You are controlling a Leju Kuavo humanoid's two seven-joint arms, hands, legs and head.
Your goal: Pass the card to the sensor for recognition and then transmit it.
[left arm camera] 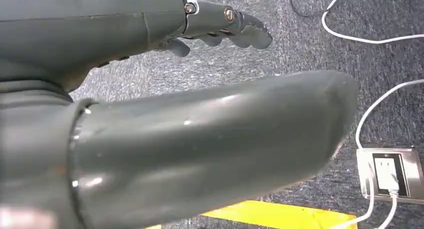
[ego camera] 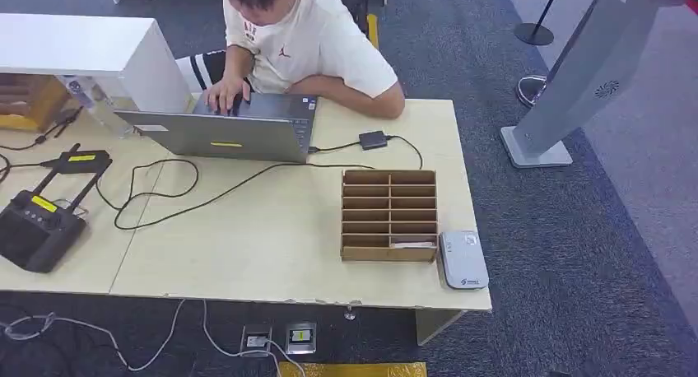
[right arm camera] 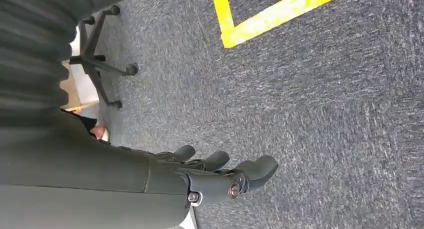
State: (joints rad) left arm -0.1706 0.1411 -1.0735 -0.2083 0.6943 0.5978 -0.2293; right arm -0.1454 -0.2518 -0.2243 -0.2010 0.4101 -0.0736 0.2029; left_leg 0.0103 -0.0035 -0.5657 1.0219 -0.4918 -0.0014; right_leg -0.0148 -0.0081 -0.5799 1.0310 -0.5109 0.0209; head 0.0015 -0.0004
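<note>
Cardboard-brown wooden rack with two columns of slots (ego camera: pixel 389 215) stood on the pale wooden table (ego camera: pixel 272 245), near its right end and set back a little from the front edge. A white card (ego camera: pixel 413 244) lay in the nearest right-hand slot. Just beside the rack's right front corner sat the small grey-white card sensor (ego camera: pixel 463 260), close to both the table's front edge and its right edge. Between the rack and the open grey laptop (ego camera: pixel 226 130) was a bare stretch of tabletop crossed by black cables (ego camera: pixel 165 197). A person in a white shirt (ego camera: pixel 304 44) sat at the far side, hands at the laptop. Grey carpet lay to the right of the table, up to a tilted grey kiosk stand (ego camera: pixel 576 81).

Both arms hung low over carpet. The left hand (left arm camera: pixel 220 29) held nothing, its fingers loosely parted and slightly bent; the right hand (right arm camera: pixel 220 171) was likewise empty, fingers loosely spread.
</note>
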